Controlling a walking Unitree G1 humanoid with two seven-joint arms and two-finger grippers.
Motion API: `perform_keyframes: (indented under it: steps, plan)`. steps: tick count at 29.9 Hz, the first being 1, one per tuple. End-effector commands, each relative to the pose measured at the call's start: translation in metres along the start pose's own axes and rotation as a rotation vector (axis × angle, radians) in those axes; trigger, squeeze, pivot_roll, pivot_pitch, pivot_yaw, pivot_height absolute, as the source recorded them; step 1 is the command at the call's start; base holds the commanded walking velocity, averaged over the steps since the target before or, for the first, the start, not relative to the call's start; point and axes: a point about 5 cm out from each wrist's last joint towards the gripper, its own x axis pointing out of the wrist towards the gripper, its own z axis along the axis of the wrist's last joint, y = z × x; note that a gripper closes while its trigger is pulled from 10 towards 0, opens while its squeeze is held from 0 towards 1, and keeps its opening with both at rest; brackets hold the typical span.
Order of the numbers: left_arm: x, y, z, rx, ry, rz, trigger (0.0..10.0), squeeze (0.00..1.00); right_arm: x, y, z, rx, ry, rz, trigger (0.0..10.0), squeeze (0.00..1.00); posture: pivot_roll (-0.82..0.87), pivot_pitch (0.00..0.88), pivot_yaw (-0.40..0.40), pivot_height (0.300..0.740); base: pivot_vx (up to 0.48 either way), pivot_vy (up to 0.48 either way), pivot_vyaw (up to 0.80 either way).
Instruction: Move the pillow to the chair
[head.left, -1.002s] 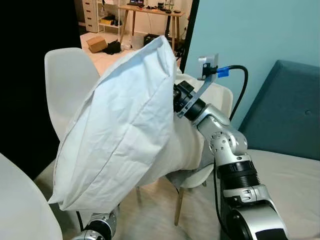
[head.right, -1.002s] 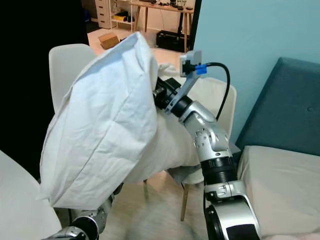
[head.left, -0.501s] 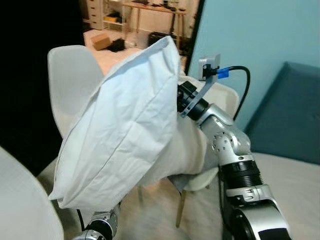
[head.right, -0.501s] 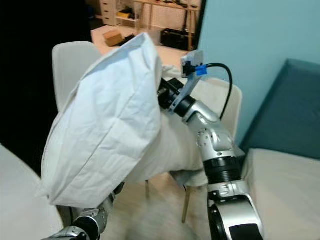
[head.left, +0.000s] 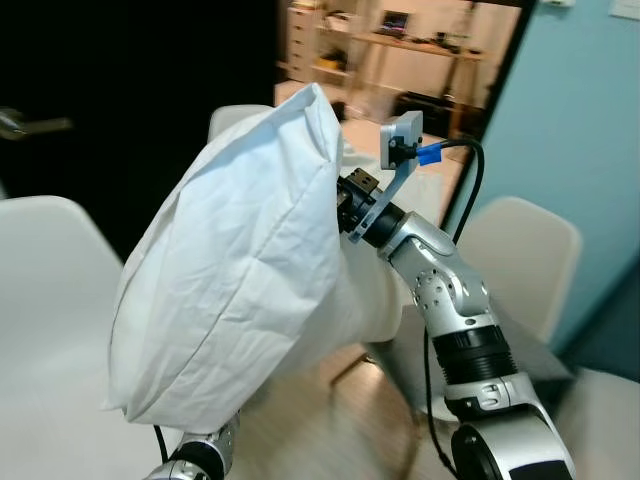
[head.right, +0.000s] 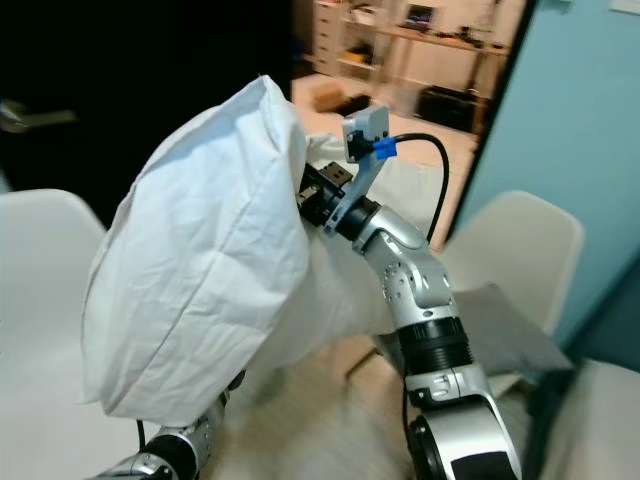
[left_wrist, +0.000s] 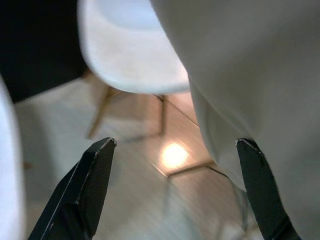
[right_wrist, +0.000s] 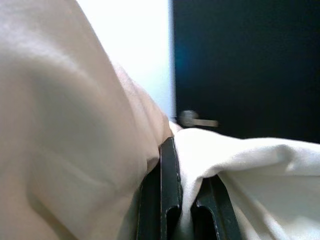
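Note:
A big white pillow (head.left: 240, 270) is held up in front of me and hides much of the scene. My right gripper (right_wrist: 187, 165) is shut on a fold of the pillow's fabric at its upper edge, and its wrist (head.left: 375, 215) presses against the pillow's right side. Below the pillow, my left gripper (left_wrist: 176, 142) is open with floor showing between its fingers; the pillow hangs beside one finger (left_wrist: 255, 185). A white chair (head.left: 50, 300) stands close at the left. Another white chair (head.left: 520, 250) with a grey seat pad (head.right: 500, 325) stands at the right.
A third white chair back (head.left: 235, 115) peeks out behind the pillow. A dark door with a handle (head.left: 30, 125) is at the far left. A doorway (head.left: 430, 60) opens onto a bright room with a desk. A teal wall (head.left: 590, 150) runs along the right.
The whole view has swung: the teal sofa has left the picture, and the dark door and a near white chair now fill more of the left. The pillow stays held the same way.

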Motion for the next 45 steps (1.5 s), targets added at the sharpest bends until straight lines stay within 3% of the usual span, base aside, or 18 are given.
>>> perform_keyframes:
  steps: [1,45]
  plan:
    - [0.005,-0.008,0.008,0.013,-0.026,-0.031,10.0,0.0,0.005,0.009,-0.002,-0.015,0.015,0.058,0.0,0.0,0.1,0.0,-0.103,0.74,0.0,0.0,0.77]
    - [0.007,-0.009,0.017,0.023,-0.081,-0.063,10.0,0.0,0.004,0.016,-0.009,0.009,0.02,0.09,0.0,0.0,0.11,0.0,-0.095,0.74,0.0,0.0,0.77]
